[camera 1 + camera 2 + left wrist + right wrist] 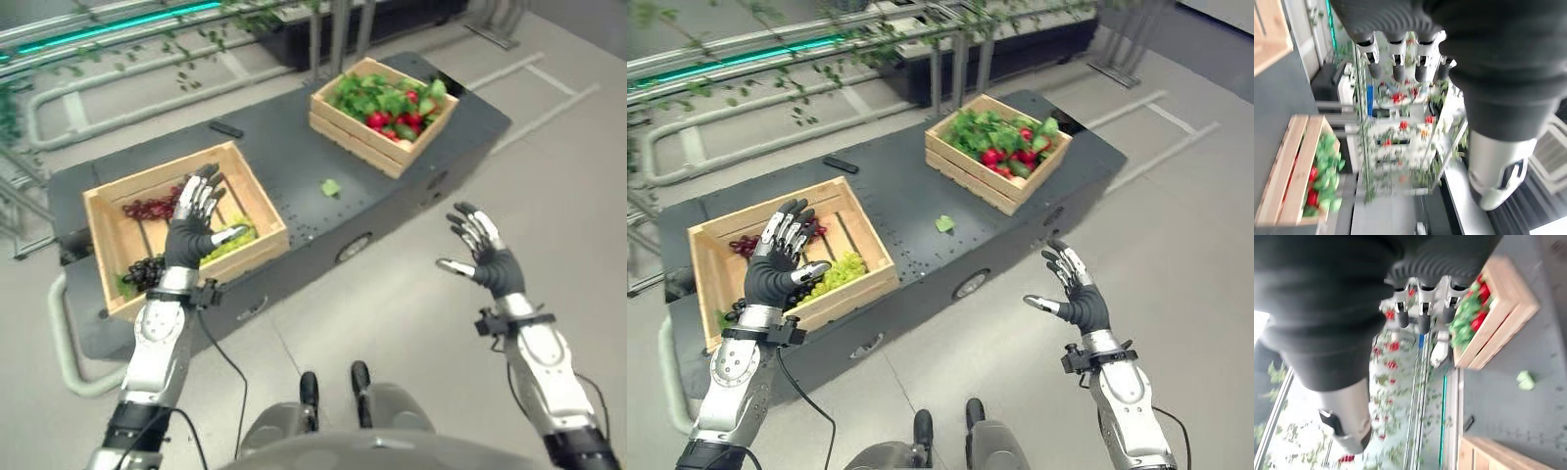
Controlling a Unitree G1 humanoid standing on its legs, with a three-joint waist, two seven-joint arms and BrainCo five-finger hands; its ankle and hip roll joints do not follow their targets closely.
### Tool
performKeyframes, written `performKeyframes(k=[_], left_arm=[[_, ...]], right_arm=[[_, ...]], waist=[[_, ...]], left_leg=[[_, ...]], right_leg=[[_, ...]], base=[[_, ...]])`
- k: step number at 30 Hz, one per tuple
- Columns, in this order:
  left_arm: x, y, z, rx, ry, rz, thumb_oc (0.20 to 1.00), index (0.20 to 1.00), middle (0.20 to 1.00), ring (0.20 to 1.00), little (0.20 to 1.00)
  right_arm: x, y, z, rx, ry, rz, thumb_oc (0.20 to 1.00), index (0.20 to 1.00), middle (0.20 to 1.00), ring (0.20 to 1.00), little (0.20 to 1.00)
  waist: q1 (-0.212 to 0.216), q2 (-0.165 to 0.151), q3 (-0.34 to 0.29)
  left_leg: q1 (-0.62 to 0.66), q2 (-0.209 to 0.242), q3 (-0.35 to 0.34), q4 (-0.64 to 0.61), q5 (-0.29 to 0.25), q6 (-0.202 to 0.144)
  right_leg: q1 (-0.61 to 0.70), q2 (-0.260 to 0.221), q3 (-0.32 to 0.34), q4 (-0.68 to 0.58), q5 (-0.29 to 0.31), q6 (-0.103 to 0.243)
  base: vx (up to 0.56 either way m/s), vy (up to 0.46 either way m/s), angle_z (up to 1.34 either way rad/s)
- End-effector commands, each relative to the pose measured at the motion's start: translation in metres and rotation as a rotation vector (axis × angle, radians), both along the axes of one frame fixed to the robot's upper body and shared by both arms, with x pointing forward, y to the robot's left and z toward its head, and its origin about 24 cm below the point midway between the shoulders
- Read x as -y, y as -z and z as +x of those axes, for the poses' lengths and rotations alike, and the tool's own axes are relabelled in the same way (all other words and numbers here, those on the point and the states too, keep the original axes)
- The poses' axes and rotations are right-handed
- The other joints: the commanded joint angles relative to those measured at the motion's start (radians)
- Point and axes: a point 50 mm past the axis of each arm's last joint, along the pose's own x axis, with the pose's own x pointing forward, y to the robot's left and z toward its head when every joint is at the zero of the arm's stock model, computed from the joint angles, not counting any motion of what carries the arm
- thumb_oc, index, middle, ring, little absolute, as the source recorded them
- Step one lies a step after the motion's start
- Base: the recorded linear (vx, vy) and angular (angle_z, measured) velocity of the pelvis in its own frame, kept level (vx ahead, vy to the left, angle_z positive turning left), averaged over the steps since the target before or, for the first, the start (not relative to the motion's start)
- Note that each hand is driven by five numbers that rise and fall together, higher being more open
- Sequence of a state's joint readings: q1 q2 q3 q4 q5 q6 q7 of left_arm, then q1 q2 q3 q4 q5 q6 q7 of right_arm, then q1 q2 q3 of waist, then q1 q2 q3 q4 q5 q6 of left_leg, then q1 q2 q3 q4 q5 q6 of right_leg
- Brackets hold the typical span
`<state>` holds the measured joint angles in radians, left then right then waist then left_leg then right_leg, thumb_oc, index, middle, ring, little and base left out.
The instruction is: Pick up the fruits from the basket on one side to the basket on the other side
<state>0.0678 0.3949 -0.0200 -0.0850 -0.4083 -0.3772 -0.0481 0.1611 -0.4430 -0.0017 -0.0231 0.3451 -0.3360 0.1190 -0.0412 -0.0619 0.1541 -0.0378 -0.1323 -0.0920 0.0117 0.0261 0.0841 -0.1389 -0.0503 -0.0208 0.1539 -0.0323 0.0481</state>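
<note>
While both crates hold produce, fruit sits on each side: the near crate (789,257) on the robot's left has dark red grapes (149,207), green grapes (838,272) and a dark bunch (143,271) at its front corner; the far crate (997,149) toward the right holds red fruits (395,120) mixed in green leaves (370,96). Which way the transfer runs can't be settled from this, so the scene fits either fruit yet to leave the near crate or fruit already landed in one of them. Neither robot hand carries anything.

Left robot hand (777,260) hovers over the near crate, fingers spread and straight, thumb out above the green grapes, not visibly touching them. Right robot hand (1077,296) hangs off the counter's (911,220) front edge over the floor, fingers apart and relaxed, well away from both crates.

Around: a small green leaf scrap (331,186) lies loose on the counter between the crates; a thin dark flat object (226,129) lies near the back edge behind the near crate. Pipes run along the floor beyond, and trailing vines hang from the rails above. Nothing stands in the path between the crates except that leaf scrap; the crate walls are the main thing a robot hand must clear.
</note>
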Motion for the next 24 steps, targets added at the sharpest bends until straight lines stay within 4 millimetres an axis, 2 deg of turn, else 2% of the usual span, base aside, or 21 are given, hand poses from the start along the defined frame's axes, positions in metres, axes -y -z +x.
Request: performKeyframes(k=[1,5,7,9,10,11,13,16,18,24], left_arm=[[0.003,-0.017,0.004,0.089,0.031,-0.016,1.000,1.000,1.000,1.000,1.000],[0.005,-0.018,0.004,0.093,0.038,-0.017,1.000,1.000,1.000,1.000,1.000],[0.009,-0.021,0.006,0.104,0.051,-0.013,1.000,1.000,1.000,1.000,1.000],[0.011,-0.021,0.008,0.105,0.055,-0.015,1.000,1.000,1.000,1.000,1.000],[0.014,-0.021,0.012,0.104,0.062,-0.036,1.000,1.000,1.000,1.000,1.000],[0.014,-0.020,0.012,0.102,0.062,-0.038,1.000,1.000,1.000,1.000,1.000],[0.012,-0.019,0.011,0.102,0.053,-0.030,1.000,1.000,1.000,1.000,1.000],[0.009,-0.018,0.008,0.097,0.038,-0.027,1.000,1.000,1.000,1.000,1.000],[0.008,-0.015,0.008,0.085,0.032,-0.032,1.000,1.000,1.000,1.000,1.000],[0.005,-0.014,0.007,0.078,0.026,-0.032,1.000,1.000,1.000,1.000,1.000]], right_arm=[[0.008,-0.025,0.012,0.131,0.020,-0.010,1.000,1.000,1.000,1.000,1.000],[0.013,-0.024,0.009,0.127,0.045,0.005,1.000,1.000,1.000,1.000,1.000],[0.017,-0.023,0.006,0.131,0.070,0.020,1.000,1.000,1.000,1.000,1.000],[0.019,-0.023,0.006,0.134,0.082,0.022,1.000,1.000,1.000,1.000,1.000],[0.022,-0.028,0.007,0.159,0.106,0.023,1.000,1.000,1.000,1.000,1.000],[0.022,-0.028,0.010,0.163,0.108,0.023,1.000,1.000,1.000,1.000,1.000],[0.020,-0.028,0.013,0.165,0.110,0.024,1.000,1.000,1.000,1.000,1.000],[0.019,-0.024,0.014,0.148,0.120,0.023,1.000,1.000,1.000,1.000,1.000],[0.019,-0.020,0.015,0.133,0.129,0.018,1.000,1.000,1.000,1.000,1.000],[0.012,-0.014,0.018,0.111,0.114,0.017,1.000,1.000,1.000,1.000,1.000]], waist=[[0.004,-0.012,-0.012],[0.010,-0.009,-0.017],[0.009,-0.007,-0.013],[0.002,-0.006,-0.012],[-0.032,-0.010,-0.006],[-0.029,-0.010,0.000],[-0.018,-0.011,0.001],[-0.013,0.002,-0.010],[-0.009,0.002,-0.018],[0.007,-0.010,-0.022]], left_leg=[[0.026,0.081,-0.012,0.095,-0.131,-0.102],[0.019,0.089,-0.054,0.090,-0.118,-0.117],[-0.003,0.094,-0.074,0.097,-0.104,-0.139],[-0.021,0.099,-0.058,0.107,-0.098,-0.148],[-0.055,0.148,0.103,0.149,-0.092,-0.161],[-0.062,0.164,0.130,0.181,-0.106,-0.166],[-0.052,0.181,0.122,0.186,-0.118,-0.172],[-0.026,0.203,0.127,0.111,-0.099,-0.170],[-0.003,0.200,0.136,0.072,-0.089,-0.165],[0.014,0.173,0.156,0.090,-0.117,-0.136]], right_leg=[[0.044,-0.003,-0.041,0.006,-0.026,0.059],[0.068,0.002,-0.087,-0.012,-0.039,0.044],[0.081,-0.001,-0.127,-0.032,-0.044,0.034],[0.085,-0.006,-0.145,-0.043,-0.043,0.034],[0.102,-0.028,-0.186,-0.069,-0.037,0.039],[0.106,-0.030,-0.181,-0.078,-0.032,0.038],[0.117,-0.026,-0.170,-0.092,-0.026,0.034],[0.125,-0.026,-0.172,-0.084,-0.029,0.046],[0.125,-0.034,-0.175,-0.077,-0.030,0.051],[0.132,-0.057,-0.146,-0.062,-0.026,0.065]], base=[[0.04,-0.151,0.92],[0.04,-0.166,0.67],[-0.01,-0.155,0.61],[-0.03,-0.069,0.63],[-0.04,0.010,0.72],[-0.04,0.010,0.76],[0.00,0.003,0.39],[0.05,0.057,-0.09],[0.08,0.111,-0.03],[0.06,0.103,-0.04]])
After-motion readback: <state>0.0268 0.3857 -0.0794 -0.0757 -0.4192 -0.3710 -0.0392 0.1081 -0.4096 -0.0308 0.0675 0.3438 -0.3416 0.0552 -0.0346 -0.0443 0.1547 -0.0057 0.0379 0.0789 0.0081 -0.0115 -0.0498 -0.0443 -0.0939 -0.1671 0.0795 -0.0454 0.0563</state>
